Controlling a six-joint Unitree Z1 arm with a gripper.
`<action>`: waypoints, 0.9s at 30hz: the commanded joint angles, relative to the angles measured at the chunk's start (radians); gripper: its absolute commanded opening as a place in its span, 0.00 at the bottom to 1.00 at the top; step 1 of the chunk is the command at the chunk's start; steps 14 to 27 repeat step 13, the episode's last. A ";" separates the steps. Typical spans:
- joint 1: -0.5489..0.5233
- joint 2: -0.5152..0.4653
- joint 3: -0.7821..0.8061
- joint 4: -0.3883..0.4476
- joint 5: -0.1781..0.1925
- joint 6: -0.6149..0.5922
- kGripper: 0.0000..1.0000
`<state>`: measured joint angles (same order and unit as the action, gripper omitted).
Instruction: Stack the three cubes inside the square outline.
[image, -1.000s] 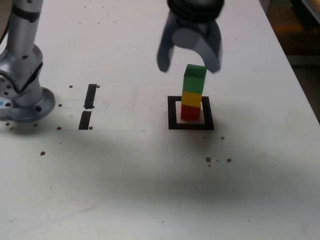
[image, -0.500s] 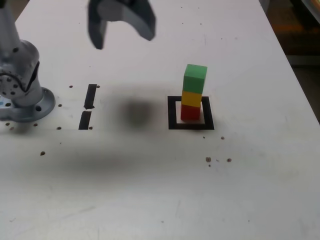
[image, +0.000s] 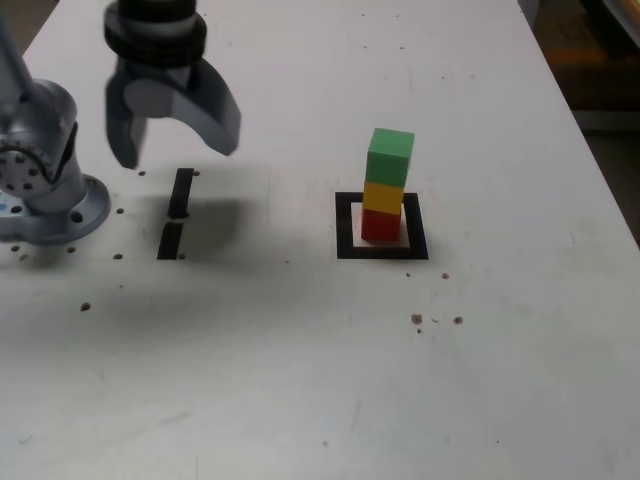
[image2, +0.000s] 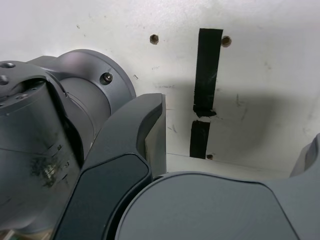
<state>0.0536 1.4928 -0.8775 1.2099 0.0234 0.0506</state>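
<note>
- You can see the jaws hanging over the bench near the exterior view's left. They are spread wide and hold nothing.
- The two jaws point down. Under them lie two short black tape strips, one after the other in a line. The wrist view shows the same strips right below.
- The arm's round base sits just beside the jaws, at the exterior view's left edge.
- The three blocks stand in one tower. The red block is at the bottom, the yellow block is on it, and the green block is on top.
- The red block sits inside the black square, close to its near edge.
- The green block looks turned a little and pokes out a bit over the yellow one. The tower looks straight enough to stand.
- The tower is well apart from the jaws, off toward the exterior view's right. Nothing stands between them.
- I think the job looks done. All three blocks are stacked in the square.
- If you move next, keep the jaws away from the tower so you do not bump it.
</note>
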 joint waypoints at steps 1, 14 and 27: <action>-0.001 0.017 0.020 -0.008 -0.002 0.002 1.00; 0.012 0.049 0.104 -0.071 0.001 0.022 1.00; 0.012 0.049 0.104 -0.071 0.001 0.022 1.00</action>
